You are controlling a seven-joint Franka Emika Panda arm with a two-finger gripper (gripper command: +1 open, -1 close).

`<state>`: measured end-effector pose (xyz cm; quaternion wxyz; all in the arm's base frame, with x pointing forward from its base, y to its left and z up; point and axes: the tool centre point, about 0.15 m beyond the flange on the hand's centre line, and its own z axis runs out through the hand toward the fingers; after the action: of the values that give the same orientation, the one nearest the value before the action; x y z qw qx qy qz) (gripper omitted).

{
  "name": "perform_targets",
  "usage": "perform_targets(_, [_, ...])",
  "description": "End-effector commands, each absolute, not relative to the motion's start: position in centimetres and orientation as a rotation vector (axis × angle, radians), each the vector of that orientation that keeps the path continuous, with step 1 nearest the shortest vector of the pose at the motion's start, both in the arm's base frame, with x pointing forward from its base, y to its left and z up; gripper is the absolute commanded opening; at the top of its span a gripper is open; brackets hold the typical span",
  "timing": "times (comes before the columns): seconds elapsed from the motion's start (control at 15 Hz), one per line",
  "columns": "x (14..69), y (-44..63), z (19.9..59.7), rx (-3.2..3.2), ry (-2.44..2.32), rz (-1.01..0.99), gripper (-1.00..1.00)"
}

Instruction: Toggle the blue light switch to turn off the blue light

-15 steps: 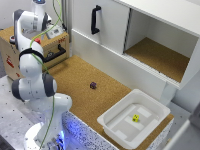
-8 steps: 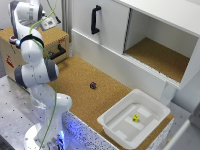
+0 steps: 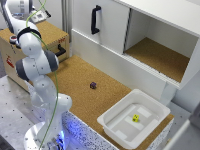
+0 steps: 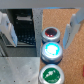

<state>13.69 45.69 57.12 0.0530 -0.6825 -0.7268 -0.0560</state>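
My gripper point(image 4: 41, 31) is open, its two fingers point(image 4: 6, 29) standing wide apart with nothing between them. Seen from my wrist, the blue switch point(image 4: 52, 49) sits just past the gap between the fingers, glowing bright, so its light is on. It is the middle one of three round buttons in a row: a red switch point(image 4: 50, 34) on one side and a green switch point(image 4: 51, 75) on the other, each close beside it. From this view I cannot tell whether my fingers touch any of them.

In the exterior view my arm point(image 3: 34, 60) reaches up over the wooden box point(image 3: 50, 36) at that view's left. On the cork table point(image 3: 85, 97) lies a small dark cube point(image 3: 93, 85), and nearer the exterior view's right a white tub point(image 3: 117, 127) holds a yellow block point(image 3: 135, 118).
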Motion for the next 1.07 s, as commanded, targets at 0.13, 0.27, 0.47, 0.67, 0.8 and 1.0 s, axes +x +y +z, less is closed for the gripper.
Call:
perform_targets(0.13, [15.7, 53.1, 57.0, -2.088, -2.316, 0.022, -1.0])
perform_targets(0.27, [15.3, 53.9, 55.8, -2.065, -2.311, 0.038, -1.0])
perform_targets(0.47, [15.2, 53.9, 53.9, -2.064, -2.303, 0.088, -1.0])
perform_targets(0.67, [14.9, 53.4, 52.6, -2.082, -2.274, 0.12, -1.0])
perform_targets(0.8, [14.7, 53.6, 52.1, -2.082, -2.259, 0.124, -1.0])
perform_targets(1.0, [14.5, 53.5, 50.5, -2.088, -2.196, 0.109, -1.0])
